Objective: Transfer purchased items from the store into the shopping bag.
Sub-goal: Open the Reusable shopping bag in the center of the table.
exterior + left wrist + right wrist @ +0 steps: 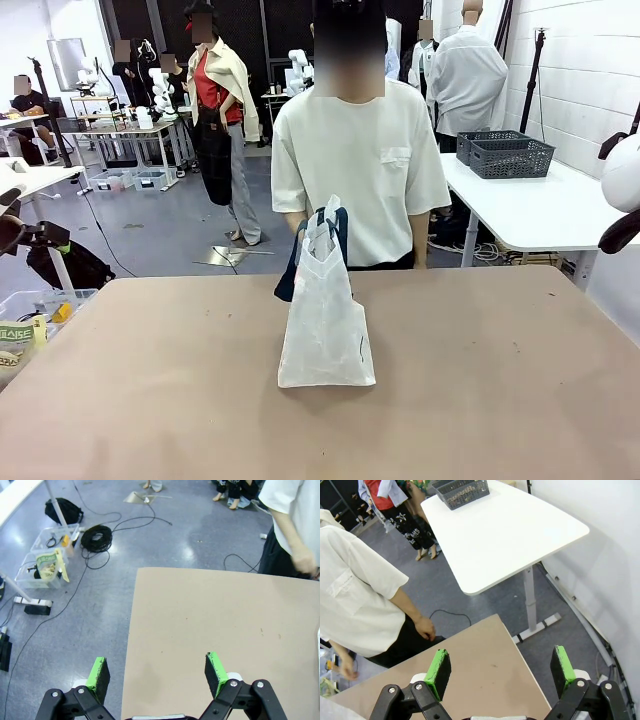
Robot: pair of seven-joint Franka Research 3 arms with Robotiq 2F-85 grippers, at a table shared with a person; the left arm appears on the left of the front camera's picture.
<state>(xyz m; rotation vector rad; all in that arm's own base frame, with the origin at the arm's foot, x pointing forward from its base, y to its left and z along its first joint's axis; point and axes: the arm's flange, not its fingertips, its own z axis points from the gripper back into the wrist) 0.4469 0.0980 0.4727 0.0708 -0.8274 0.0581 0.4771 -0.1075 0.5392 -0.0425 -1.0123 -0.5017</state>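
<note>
Currently both wide and empty: left claw (157, 675), right claw (500, 667). Ahead between them, the shopping bag (325, 320) looks thin, floppy, light; I'd pinch a blue handle (341, 228).

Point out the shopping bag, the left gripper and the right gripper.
shopping bag (326, 325), front view, on the middle of its white front panel.
left gripper (156, 670), left wrist view, midway between its open fingertips.
right gripper (501, 666), right wrist view, midway between its open fingertips.
</note>
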